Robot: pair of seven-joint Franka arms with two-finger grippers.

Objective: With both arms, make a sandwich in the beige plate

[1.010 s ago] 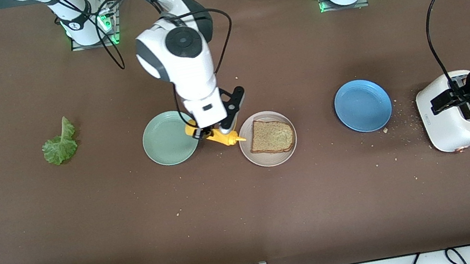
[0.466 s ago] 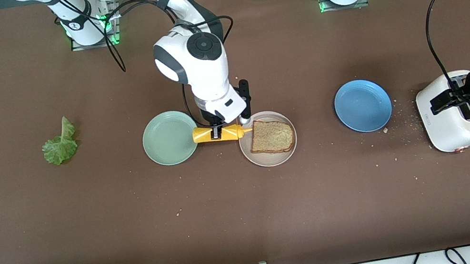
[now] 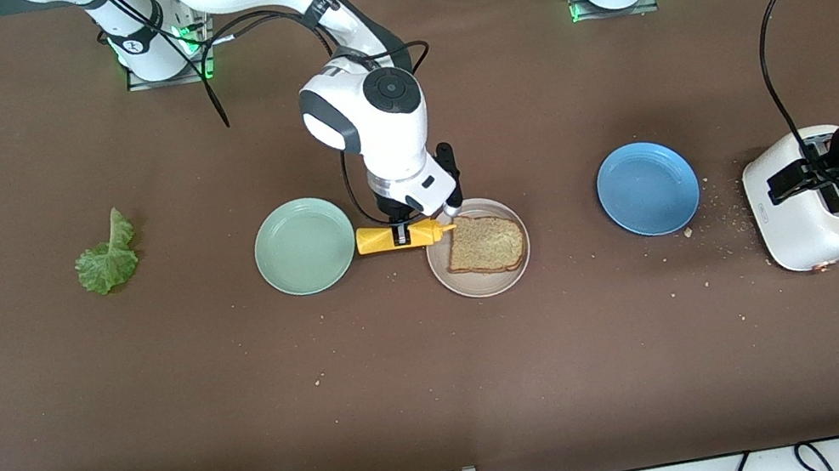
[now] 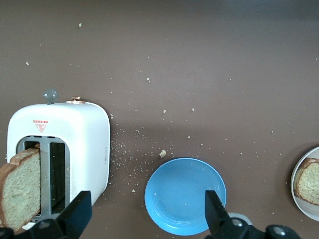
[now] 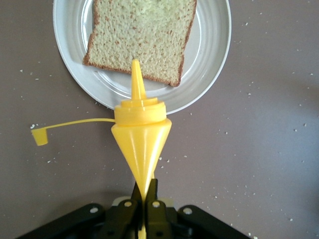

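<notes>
Landmark: round pale beige plate (image 3: 484,280), one speckled brown bread slice (image 3: 485,245) on it. White toaster (image 3: 804,211) well apart, toward left arm's end; left gripper (image 4: 144,214) over it, spread wide, empty. Right gripper (image 3: 404,233) clamped on yellow plastic squeeze bottle (image 3: 395,236), nozzle over plate rim. Risk: sauce missing bread; pinched bottle slipping.

White arms (image 3: 373,118), black joints, cables

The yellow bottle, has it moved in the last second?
Yes. The yellow bottle swung level and shifted away from the green plate; its nozzle now reaches over the beige plate.
</notes>
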